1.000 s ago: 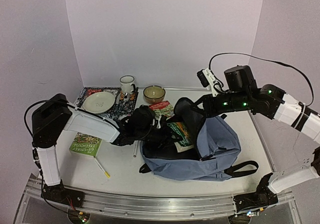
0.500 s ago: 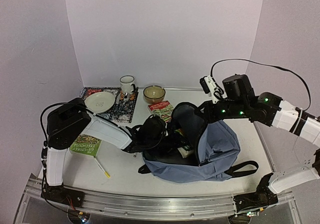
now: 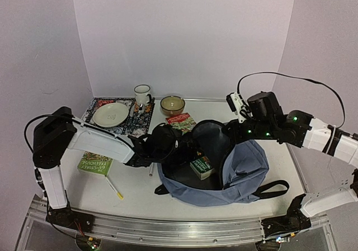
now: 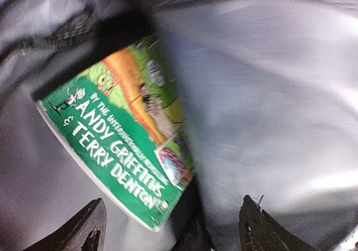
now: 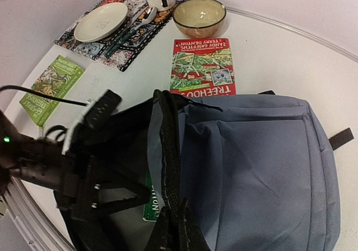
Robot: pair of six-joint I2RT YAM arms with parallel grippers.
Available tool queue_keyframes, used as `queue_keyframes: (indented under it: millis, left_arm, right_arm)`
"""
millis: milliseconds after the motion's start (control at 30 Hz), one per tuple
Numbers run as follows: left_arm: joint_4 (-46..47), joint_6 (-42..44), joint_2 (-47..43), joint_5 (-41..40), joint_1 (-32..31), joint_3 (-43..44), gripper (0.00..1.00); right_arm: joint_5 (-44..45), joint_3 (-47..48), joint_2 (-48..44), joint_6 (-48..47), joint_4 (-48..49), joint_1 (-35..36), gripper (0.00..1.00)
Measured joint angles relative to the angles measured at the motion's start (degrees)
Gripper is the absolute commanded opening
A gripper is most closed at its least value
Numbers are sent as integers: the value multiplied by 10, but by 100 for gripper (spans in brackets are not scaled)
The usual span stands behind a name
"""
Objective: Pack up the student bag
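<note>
Mouth agape, the student bag [image 3: 246,167] lies on the tabletop [image 3: 140,189]. The right hand [image 3: 228,129] is clenched on the bag's black rim at its far side, holding it up. The left hand [image 4: 174,231] reaches inside the bag, released, its fingers spread wide, with 1 green book [image 4: 123,145] lying just ahead of them. Behind the bag lies 1 red book [image 3: 180,121]. Left of the bag lie a second green book [image 3: 95,162] and a pen [image 3: 114,187].
</note>
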Motion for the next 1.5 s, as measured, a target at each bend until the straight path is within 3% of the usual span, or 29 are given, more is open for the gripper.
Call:
queue_keyframes:
  millis: [300, 467, 767, 1067, 1233, 1500]
  left_arm:
    - [-171, 96, -121, -107, -21, 13, 82]
    - [-239, 132, -201, -143, 16, -11, 84]
    - [-365, 194, -292, -164, 187, -93, 99]
    - [-453, 259, -319, -173, 394, -134, 99]
    - [-466, 286, -304, -166, 475, -140, 99]
    - [-463, 315, -203, -130, 504, -139, 99]
  right_arm:
    - [38, -15, 8, -3, -6, -37, 0]
    - [45, -53, 13, 7, -8, -77, 0]
    - [59, -102, 14, 44, -10, -110, 0]
    - [72, -114, 13, 81, -25, -144, 4]
    - [54, -114, 11, 75, -29, -152, 20]
    - [-107, -126, -37, 56, 12, -155, 40]
